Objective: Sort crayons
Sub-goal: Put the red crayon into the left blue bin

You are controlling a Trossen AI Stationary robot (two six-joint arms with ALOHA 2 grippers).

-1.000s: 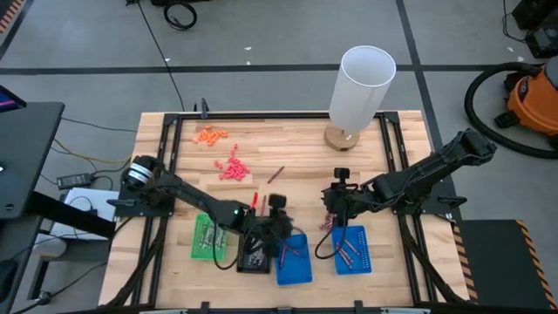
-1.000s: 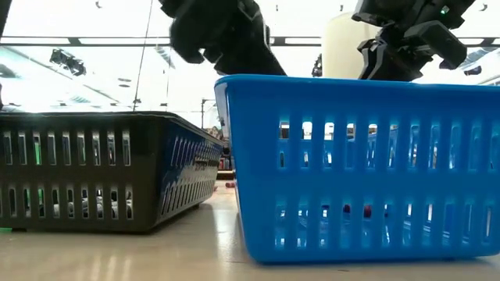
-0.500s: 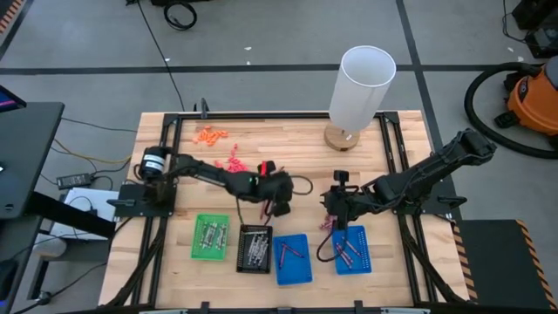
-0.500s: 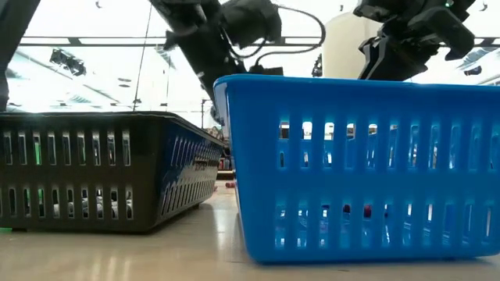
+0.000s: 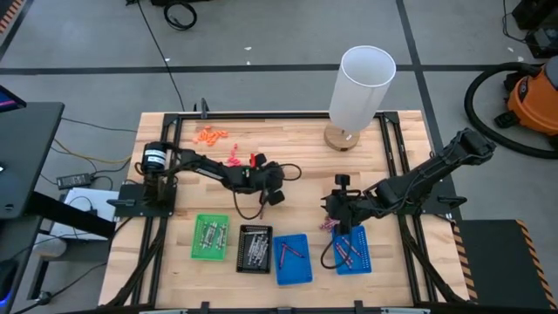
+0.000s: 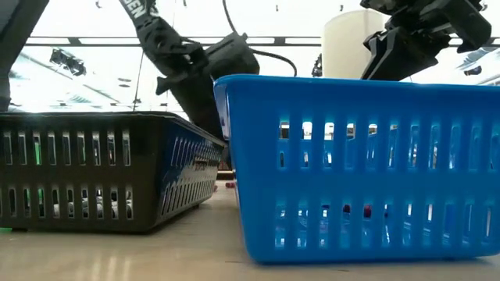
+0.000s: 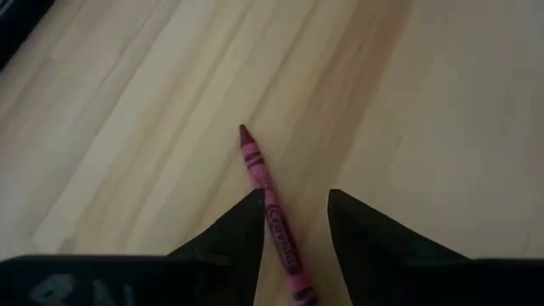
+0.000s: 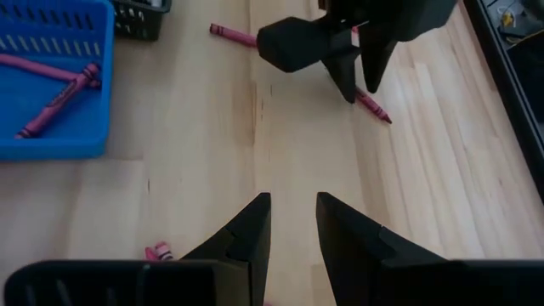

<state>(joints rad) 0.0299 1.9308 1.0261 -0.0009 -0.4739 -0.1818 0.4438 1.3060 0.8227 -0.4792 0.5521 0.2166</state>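
A maroon crayon (image 7: 255, 166) lies flat on the wooden table near its middle. My left gripper (image 7: 293, 197) (image 5: 277, 181) stands open low over it, one finger on each side of the crayon's near half, which runs close along one finger; I cannot tell whether they touch. The right wrist view shows the same gripper (image 8: 357, 72) pointing down at that crayon (image 8: 376, 109), with another maroon crayon (image 8: 229, 34) beyond it. My right gripper (image 8: 293, 200) (image 5: 336, 214) hangs open above the table, nothing between its fingers.
Along the near edge stand a green tray (image 5: 207, 237), a black tray (image 5: 254, 249) and two blue trays (image 5: 293, 257) (image 5: 351, 250) with maroon crayons inside. A white cylinder (image 5: 359, 87) stands at the far edge. Orange (image 5: 209, 134) and pink pieces (image 5: 234, 160) lie far left.
My left gripper has swung from above the black and blue trays toward the table's far edge, rolled its wrist and come down over the maroon crayon in the middle of the table. The crayon has stayed where it lay.
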